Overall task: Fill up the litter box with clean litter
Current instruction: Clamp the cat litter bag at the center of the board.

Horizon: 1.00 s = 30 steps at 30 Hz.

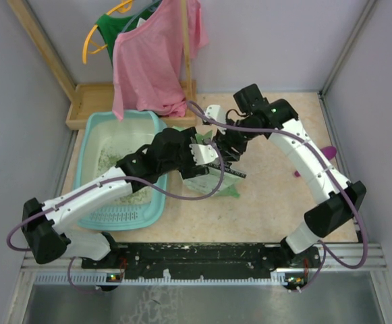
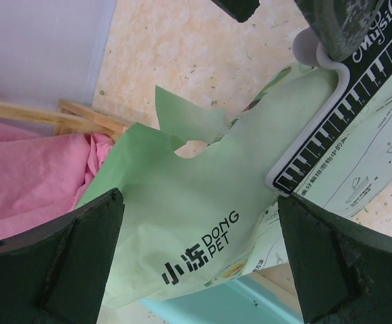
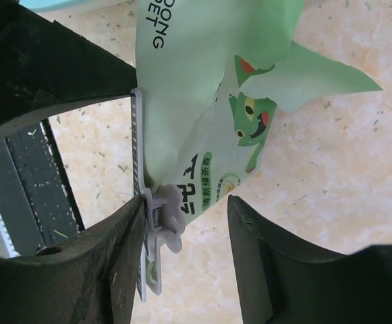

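Observation:
The light-teal litter box (image 1: 88, 177) lies at the left, under my left arm, with a thin scatter of clean litter (image 1: 110, 162) on its whitish base. A pale green printed bag (image 1: 208, 181) stands beside its right rim, closed by a black-and-white piano-key clip (image 1: 233, 173). My left gripper (image 1: 200, 154) is open, and in its wrist view the bag (image 2: 196, 216) sits between the wide-apart jaws (image 2: 199, 263) without touching them. My right gripper (image 3: 185, 243) is open around the clip's grey handle (image 3: 169, 216), which rests against one finger; the other finger stands apart.
A pink shirt (image 1: 152, 61) and a green garment on a yellow hanger (image 1: 111, 27) hang over the back left. Behind the litter box is a wooden tray (image 1: 91, 98). A magenta scoop (image 1: 327, 152) lies behind my right arm, and walls close both sides.

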Each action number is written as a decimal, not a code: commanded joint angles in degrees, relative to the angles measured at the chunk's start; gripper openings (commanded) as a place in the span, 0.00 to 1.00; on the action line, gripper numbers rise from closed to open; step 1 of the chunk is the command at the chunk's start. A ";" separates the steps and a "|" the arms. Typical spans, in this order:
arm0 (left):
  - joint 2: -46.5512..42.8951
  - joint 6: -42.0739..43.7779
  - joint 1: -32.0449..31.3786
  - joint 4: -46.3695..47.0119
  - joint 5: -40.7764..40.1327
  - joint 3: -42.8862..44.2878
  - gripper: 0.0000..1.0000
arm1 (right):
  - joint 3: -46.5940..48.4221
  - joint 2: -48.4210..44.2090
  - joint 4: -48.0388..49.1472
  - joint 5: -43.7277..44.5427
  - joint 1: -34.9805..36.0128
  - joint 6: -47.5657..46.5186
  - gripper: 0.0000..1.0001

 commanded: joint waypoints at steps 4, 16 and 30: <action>-1.81 -3.04 -0.11 -0.06 1.15 3.58 1.00 | 1.11 -5.02 3.33 0.17 -2.20 1.73 0.53; -8.61 -9.68 -0.12 -3.65 -2.53 7.08 1.00 | 4.05 -6.89 7.61 -6.81 -20.45 8.68 0.54; -7.85 -11.94 0.10 -1.66 -7.21 7.60 1.00 | -2.20 -8.09 10.28 -7.24 -25.34 11.27 0.54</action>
